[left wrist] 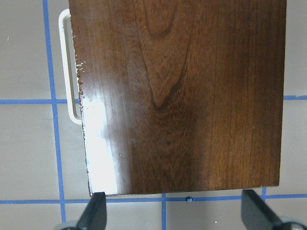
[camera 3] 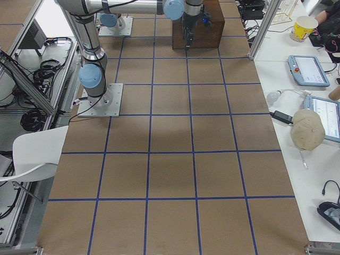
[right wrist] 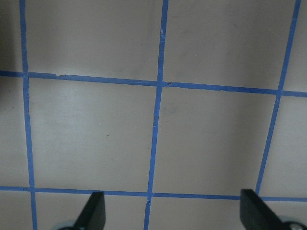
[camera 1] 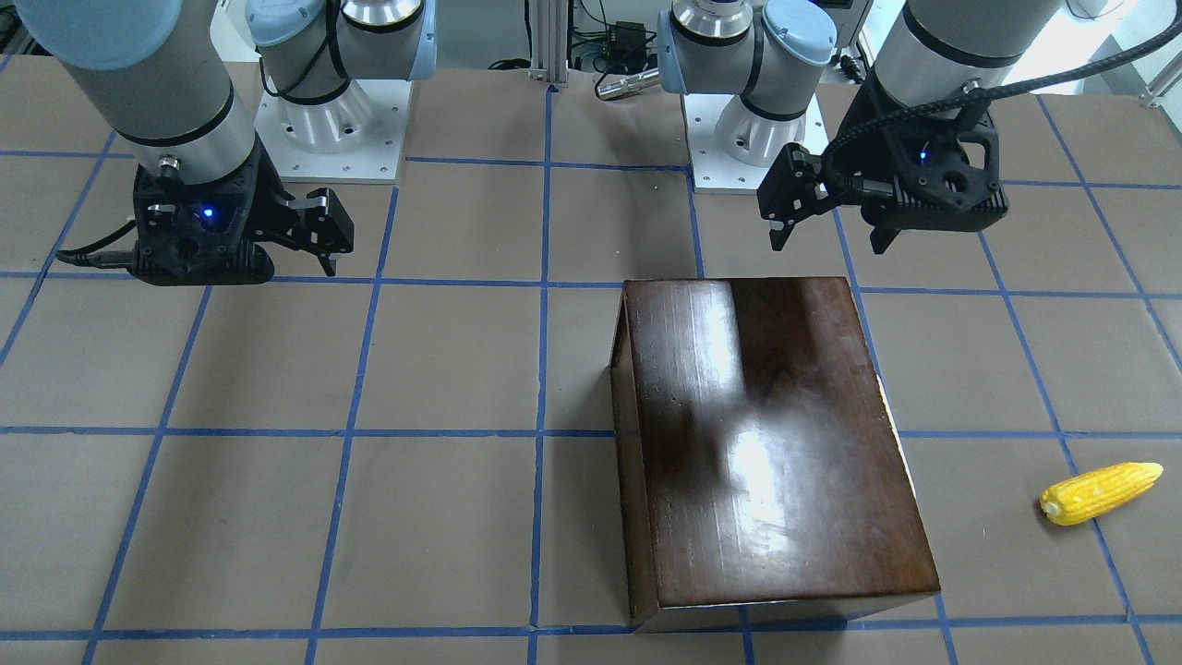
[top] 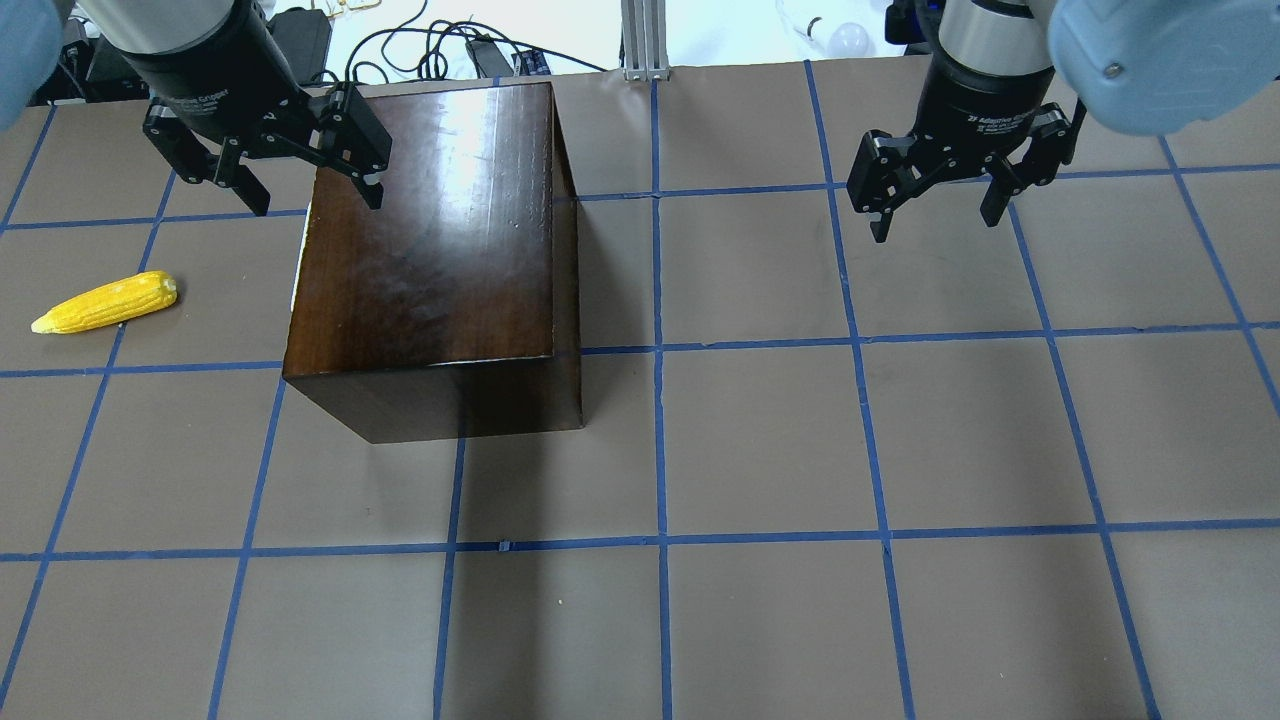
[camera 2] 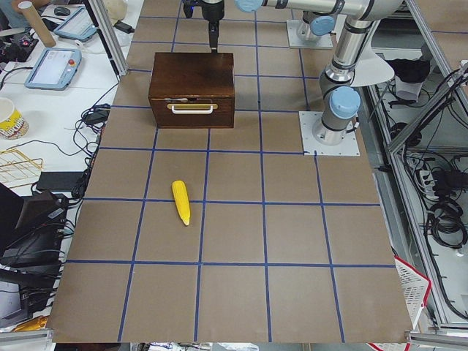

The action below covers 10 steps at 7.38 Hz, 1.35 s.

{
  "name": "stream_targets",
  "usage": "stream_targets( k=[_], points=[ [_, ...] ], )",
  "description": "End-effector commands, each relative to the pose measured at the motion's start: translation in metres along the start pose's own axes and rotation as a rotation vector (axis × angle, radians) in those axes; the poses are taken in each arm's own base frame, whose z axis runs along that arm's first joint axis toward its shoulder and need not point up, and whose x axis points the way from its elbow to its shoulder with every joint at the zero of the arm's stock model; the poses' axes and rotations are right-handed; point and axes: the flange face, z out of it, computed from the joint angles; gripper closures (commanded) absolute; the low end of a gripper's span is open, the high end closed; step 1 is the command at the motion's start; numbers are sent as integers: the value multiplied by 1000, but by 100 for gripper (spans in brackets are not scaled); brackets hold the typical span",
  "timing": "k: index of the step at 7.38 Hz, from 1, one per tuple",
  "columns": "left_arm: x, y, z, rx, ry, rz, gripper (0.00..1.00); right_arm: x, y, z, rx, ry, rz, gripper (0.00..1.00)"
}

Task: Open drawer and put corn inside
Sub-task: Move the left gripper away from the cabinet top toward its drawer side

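The glossy dark-brown box (top: pixel 430 260) stands on the table, also in the front view (camera 1: pixel 766 443). Its drawer (camera 2: pixel 191 108) is shut; its dark front panel with a pale handle (left wrist: pixel 67 67) faces the corn. The yellow corn (top: pixel 105 303) lies on the table a little beyond that front, also in the front view (camera 1: pixel 1099 492) and the left view (camera 2: pixel 180 202). My left gripper (top: pixel 315 200) is open and empty above the box's far edge near the handle side (camera 1: pixel 829 242). My right gripper (top: pixel 935 225) is open and empty above bare table, well away from the box (right wrist: pixel 172 213).
The table is brown with a grid of blue tape (top: pixel 655 345). The two arm bases (camera 1: pixel 328 120) (camera 1: pixel 748 139) stand at the robot's edge. A metal post (top: pixel 640 40) and cables lie past the far edge.
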Motion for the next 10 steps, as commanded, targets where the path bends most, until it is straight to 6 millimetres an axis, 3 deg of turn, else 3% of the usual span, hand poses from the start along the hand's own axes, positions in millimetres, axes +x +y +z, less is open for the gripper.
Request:
stream_targets(
  k=[1, 10],
  points=[
    [1, 8, -9, 16, -6, 2, 0, 1, 0, 0, 0, 0, 1, 0],
    [-4, 8, 2, -7, -5, -6, 0, 1, 0, -1, 2, 0, 1, 0]
  ],
)
